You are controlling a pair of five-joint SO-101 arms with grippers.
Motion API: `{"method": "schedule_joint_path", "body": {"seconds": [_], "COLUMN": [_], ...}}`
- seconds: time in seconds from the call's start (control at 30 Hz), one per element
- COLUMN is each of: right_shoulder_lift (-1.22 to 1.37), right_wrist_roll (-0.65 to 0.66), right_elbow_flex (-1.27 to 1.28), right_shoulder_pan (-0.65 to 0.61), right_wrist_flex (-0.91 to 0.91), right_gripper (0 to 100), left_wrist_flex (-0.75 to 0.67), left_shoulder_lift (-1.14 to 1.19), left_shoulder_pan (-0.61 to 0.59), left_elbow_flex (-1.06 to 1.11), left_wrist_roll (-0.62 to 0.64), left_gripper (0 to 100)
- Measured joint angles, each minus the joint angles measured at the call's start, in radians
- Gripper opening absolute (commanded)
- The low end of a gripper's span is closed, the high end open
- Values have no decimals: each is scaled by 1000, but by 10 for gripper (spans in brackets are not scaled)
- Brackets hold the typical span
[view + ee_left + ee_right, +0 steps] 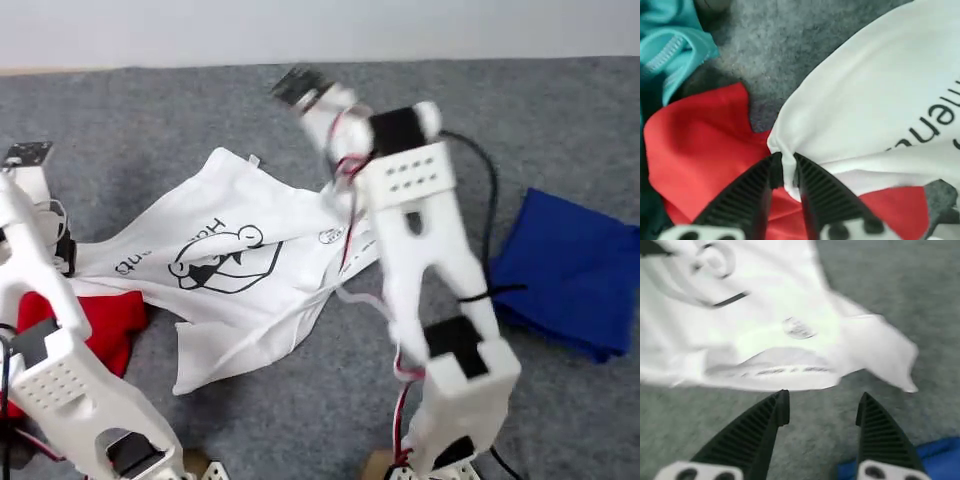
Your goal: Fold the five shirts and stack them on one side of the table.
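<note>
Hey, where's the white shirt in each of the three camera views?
High view: white shirt spread centre-left on the grey table.
Left wrist view: white shirt with its edge pinched in the left gripper, lying over the red shirt.
Right wrist view: white shirt just ahead of the open right gripper.
Shared landmark: the shirt's black print.

The left arm (48, 372) stands at the near left corner of the bench and leans low toward the left edge. Its jaws are closed and pinch an edge of the white shirt (865, 100). The right arm (432, 262) stretches from the near edge far across the middle. Its jaws are partly open above the bench and hold nothing.
</note>
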Motion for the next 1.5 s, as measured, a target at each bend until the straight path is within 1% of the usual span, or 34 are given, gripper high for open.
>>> {"method": "schedule_joint_path", "body": {"seconds": [0.13, 0.23, 0.37, 0.57, 0.67, 0.93, 1.1, 1.17, 1.3, 1.5], "right_shoulder_lift": [-97, -130, -137, -135, -84, 104, 193, 218, 252, 261], "right_wrist_roll": [9, 9, 11, 52, 66, 64, 64, 64, 64, 64], "right_elbow_flex": [216, 325, 359, 374, 374, 374, 374, 374, 374, 374], "right_shoulder_pan": [-158, -284, -425, -578, -632, -643, -635, -620, -569, -494], "right_wrist_flex": [0, 0, -2, -32, -49, -189, -209, -209, -209, -209], "right_gripper": [228, 229, 230, 230, 230, 229, 225, 206, 126, 125], "left_wrist_flex": [-2, -14, -20, -20, -20, -20, -20, -20, -20, -20], "left_shoulder_lift": [28, 44, 44, 44, 44, 44, 44, 44, 44, 44], "left_shoulder_pan": [0, 0, -3, -3, -3, -3, -3, -3, -3, -3], "left_elbow_flex": [0, 0, 0, 0, 0, 0, 0, 0, 0, 0], "left_wrist_roll": [0, 0, 0, 0, 0, 0, 2, 2, 2, 2], "left_gripper": [4, 4, 4, 4, 4, 4, 4, 4, 4, 4]}}
